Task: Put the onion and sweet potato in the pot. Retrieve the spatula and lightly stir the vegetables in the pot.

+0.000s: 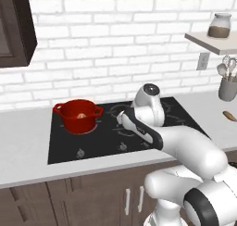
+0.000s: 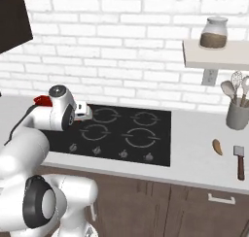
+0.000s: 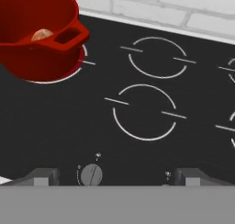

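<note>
- The red pot [image 1: 78,115] sat on the leftmost burner of the black cooktop [image 1: 111,137], its two loop handles sticking out to either side.
- Inside the pot lay the onion [image 3: 41,34], a pale tan lump low against the near wall; from the hand's camera it peeped over the rim just behind one handle.
- The gripper [image 3: 114,176] hovered above the front middle of the cooktop, apart from the pot, its two dark fingertips [image 3: 42,176] spread as far apart as they go and holding nothing.
- Beneath the hand the burner rings and a control knob [image 3: 91,174] showed plainly, the knob nearly between the tips.
- The white arm reached up from the base and bent over the cooktop's front half, its wrist hiding most of the pot in the right-hand camera, where only a sliver of red showed.
- The sweet potato [image 2: 217,146] lay on the grey counter [image 2: 194,153] well to the right of the cooktop, a small brownish-orange crescent.
- Just beside it, further right, the spatula [image 2: 239,160] lay flat, grey blade toward the wall and handle toward the counter's front edge.
- A grey utensil holder [image 2: 237,114] with spoons and a whisk stood behind them near the brick wall.
- On the shelf [image 2: 216,55] above stood a lidded glass jar [image 2: 214,33] of something brown.
</note>
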You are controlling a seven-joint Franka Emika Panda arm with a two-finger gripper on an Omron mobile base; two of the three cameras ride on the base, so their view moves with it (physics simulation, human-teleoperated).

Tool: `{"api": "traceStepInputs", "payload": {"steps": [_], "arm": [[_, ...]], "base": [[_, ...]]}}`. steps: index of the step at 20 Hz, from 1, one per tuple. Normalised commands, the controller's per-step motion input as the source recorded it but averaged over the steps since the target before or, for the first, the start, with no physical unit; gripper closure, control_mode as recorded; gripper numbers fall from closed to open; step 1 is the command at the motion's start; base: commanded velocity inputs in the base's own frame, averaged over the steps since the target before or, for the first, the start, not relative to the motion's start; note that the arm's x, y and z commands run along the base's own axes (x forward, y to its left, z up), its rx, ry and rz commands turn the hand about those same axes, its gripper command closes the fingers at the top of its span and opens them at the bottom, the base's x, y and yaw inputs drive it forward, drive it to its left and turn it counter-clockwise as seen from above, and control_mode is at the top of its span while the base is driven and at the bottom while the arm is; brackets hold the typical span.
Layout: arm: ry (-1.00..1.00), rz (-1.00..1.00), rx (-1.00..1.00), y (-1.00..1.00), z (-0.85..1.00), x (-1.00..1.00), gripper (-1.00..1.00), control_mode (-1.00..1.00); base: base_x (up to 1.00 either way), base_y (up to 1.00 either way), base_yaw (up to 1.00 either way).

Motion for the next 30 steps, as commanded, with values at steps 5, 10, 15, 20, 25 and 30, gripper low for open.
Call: {"api": "traceStepInputs", "payload": {"steps": [5, 10, 15, 20, 25, 30], "arm": [[0.00, 0.00, 0.00, 0.00, 0.00, 0.00, -1.00, 1.00], [0.00, 0.00, 0.00, 0.00, 0.00, 0.00, -1.00, 1.00], [0.00, 0.00, 0.00, 0.00, 0.00, 0.00, -1.00, 1.00], [0.00, 0.00, 0.00, 0.00, 0.00, 0.00, -1.00, 1.00], [0.00, 0.00, 0.00, 0.00, 0.00, 0.00, -1.00, 1.00], [0.00, 0.00, 0.00, 0.00, 0.00, 0.00, -1.00, 1.00]], "base": [[0.06, -0.31, 0.00], [0.29, -0.27, 0.00], [0.06, -0.52, 0.00], [0.16, -0.41, 0.00], [0.20, -0.03, 0.00], [0.03, 0.00, 0.00]]}}
